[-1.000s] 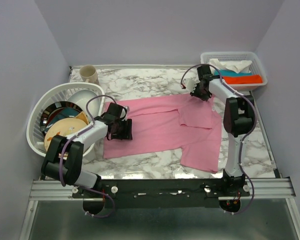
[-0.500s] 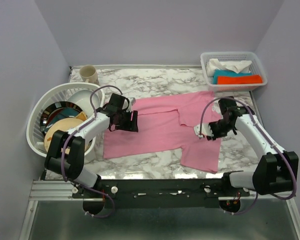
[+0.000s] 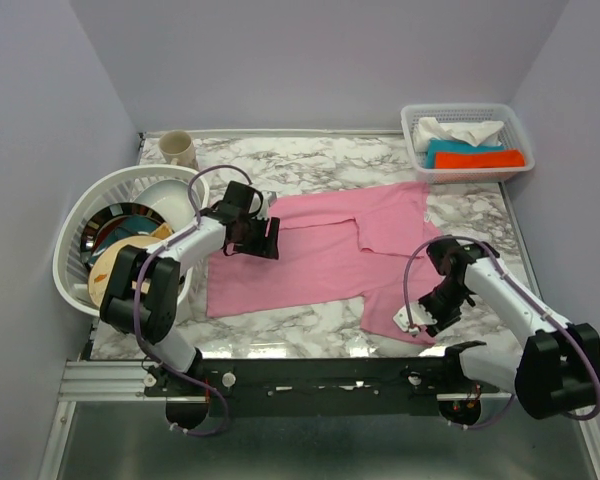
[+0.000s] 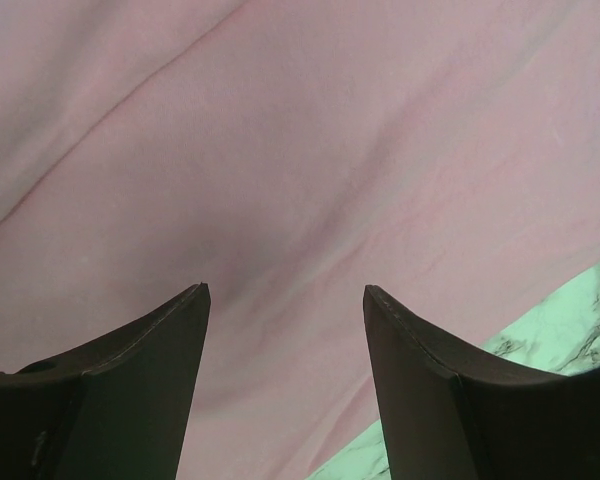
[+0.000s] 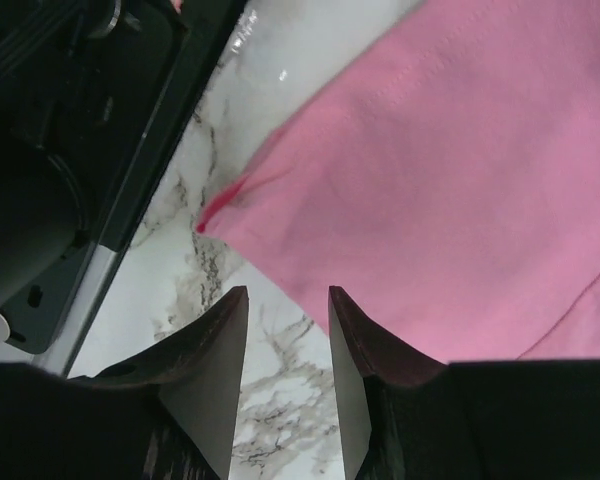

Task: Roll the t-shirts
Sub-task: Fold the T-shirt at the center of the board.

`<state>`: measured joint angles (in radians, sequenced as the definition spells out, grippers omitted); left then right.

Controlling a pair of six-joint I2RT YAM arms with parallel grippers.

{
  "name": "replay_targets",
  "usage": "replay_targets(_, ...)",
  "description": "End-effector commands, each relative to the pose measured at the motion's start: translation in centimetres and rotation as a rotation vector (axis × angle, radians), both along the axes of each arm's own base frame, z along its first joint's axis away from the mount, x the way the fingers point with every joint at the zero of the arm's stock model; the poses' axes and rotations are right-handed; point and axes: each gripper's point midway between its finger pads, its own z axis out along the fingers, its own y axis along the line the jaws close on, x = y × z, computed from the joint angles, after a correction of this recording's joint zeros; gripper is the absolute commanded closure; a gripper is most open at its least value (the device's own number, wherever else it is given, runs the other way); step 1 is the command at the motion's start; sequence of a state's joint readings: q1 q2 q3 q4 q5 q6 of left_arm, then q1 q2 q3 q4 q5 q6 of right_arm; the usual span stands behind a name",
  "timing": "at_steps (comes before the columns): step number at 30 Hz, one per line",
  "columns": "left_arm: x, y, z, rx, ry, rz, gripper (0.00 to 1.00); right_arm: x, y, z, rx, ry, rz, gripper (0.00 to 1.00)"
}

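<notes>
A plain pink t-shirt [image 3: 310,255] lies on the marble table [image 3: 310,160] with its far side and far sleeve folded in over the body, its sleeves towards the right. My left gripper [image 3: 265,238] is open and hovers low over the shirt's upper left part; the left wrist view is filled with pink fabric [image 4: 310,150] between the open fingers. My right gripper [image 3: 420,318] is open and empty at the shirt's near right corner. In the right wrist view the shirt's hem corner [image 5: 430,170] lies just beyond the fingertips [image 5: 285,295], with bare marble below them.
A white round basket [image 3: 80,250] with plates and bowls stands at the left, close to my left arm. A beige cup [image 3: 178,148] sits at the back left. A white tray [image 3: 420,150] with folded cloths stands at the back right. The table's near edge rail [image 5: 130,200] runs close to my right gripper.
My right arm has swung from the shirt's far right sleeve down to its near right corner. My left gripper has moved up along the shirt's left side.
</notes>
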<state>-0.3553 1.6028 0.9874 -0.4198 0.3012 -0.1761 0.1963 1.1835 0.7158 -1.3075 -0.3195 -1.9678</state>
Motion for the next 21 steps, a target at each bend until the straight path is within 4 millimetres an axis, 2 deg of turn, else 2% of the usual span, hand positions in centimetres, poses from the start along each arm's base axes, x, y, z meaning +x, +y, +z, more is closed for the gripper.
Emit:
replay_targets(1, 0.8, -0.2, -0.1, 0.004, 0.003, 0.000, 0.28, -5.7, -0.7, 0.6, 0.020, 0.155, 0.272, 0.53)
replay_targets(6, 1.6, -0.4, -0.6, 0.009, 0.040, -0.009, 0.28, -6.1, -1.7, 0.2, -0.060, 0.208, 0.324, 0.53)
replay_targets(11, 2.2, -0.5, -0.8, 0.012, 0.033, -0.028, 0.29, -6.0, -0.5, 0.5, -0.034, 0.231, 0.362, 0.54)
replay_targets(16, 2.5, -0.5, -1.1, 0.013, 0.053, -0.022, 0.29, -6.3, -0.4, 0.3, -0.064, 0.269, 0.429, 0.54)
replay_targets(21, 3.8, -0.2, -0.8, 0.009, 0.052, 0.000, 0.29, -7.0, -1.7, -0.2, -0.175, 0.340, 0.479, 0.54)
